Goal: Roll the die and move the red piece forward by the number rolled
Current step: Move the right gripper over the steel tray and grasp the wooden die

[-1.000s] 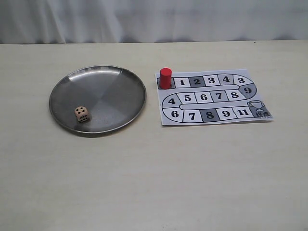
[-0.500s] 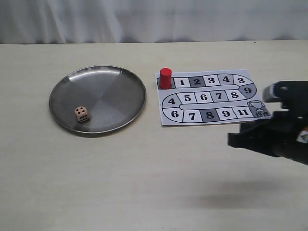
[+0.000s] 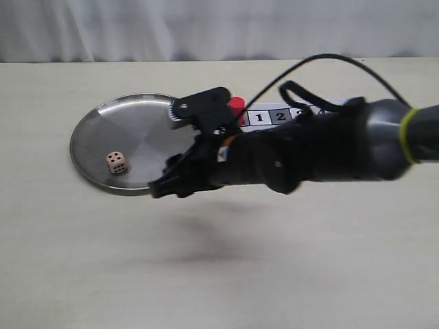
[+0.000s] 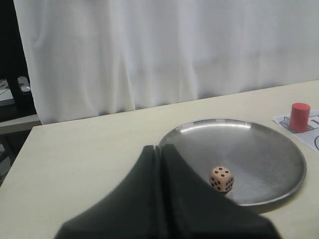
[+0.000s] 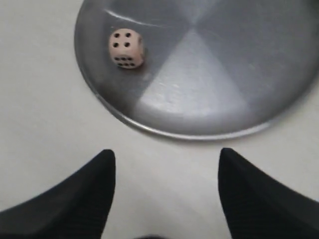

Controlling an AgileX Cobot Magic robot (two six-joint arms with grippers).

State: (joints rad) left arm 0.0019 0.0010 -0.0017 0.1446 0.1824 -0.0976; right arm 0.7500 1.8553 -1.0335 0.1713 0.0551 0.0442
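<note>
Apparently empty, right gripper (image 5: 164,159) spread near tray (image 3: 89,137) with die (image 3: 116,162), left gripper (image 4: 159,148) closed, arm (image 3: 322,147) across board (image 3: 267,116).

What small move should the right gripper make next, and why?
Probably the right gripper should go left and forward over the rim of the plate and come down around the die. The gripper is open and hangs just outside the plate, apart from the die, which lies inside near that rim. The die must be grasped before it can be rolled.
</note>
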